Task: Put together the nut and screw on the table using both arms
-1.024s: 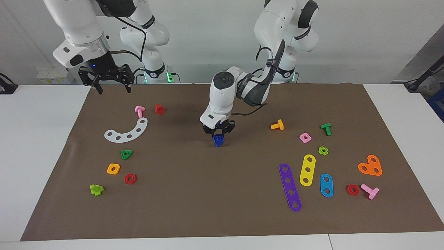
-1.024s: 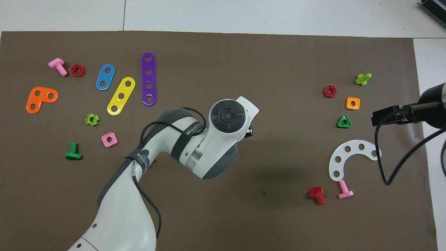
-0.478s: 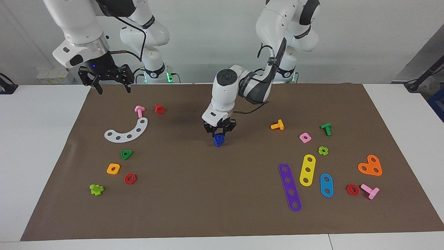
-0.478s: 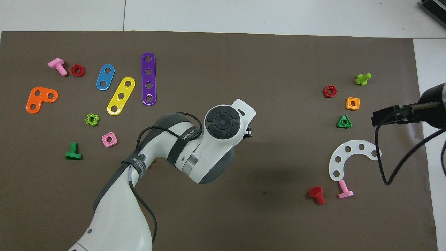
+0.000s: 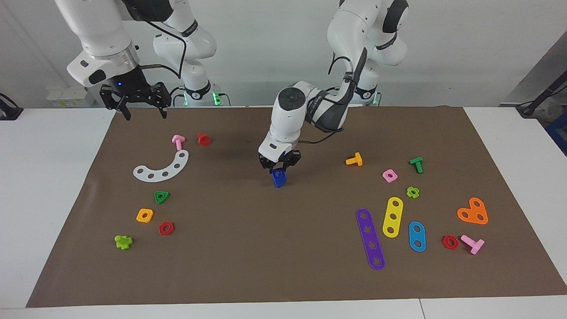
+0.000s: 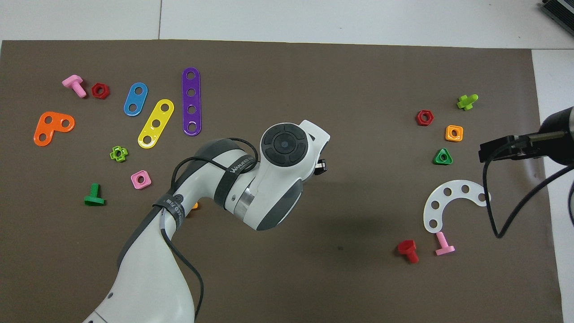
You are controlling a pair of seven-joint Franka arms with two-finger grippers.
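Over a blue piece, the left gripper (image 5: pixel 278 167) stands at mid-mat.
Its fingers are at the top of the nut (image 5: pixel 278 177), which is seen against the mat (image 5: pixel 283 274), and whether they grip it cannot be told; the screw cannot be told apart from it. At ten o'clock in the facing view, the right gripper (image 5: pixel 141 110) waits, fingers spread and empty. The left forearm band reads "Wanjeed" at best.

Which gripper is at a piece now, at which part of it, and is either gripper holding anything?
The left gripper is at the top of the blue nut-and-screw piece; whether it grips it cannot be told. The right gripper holds nothing.
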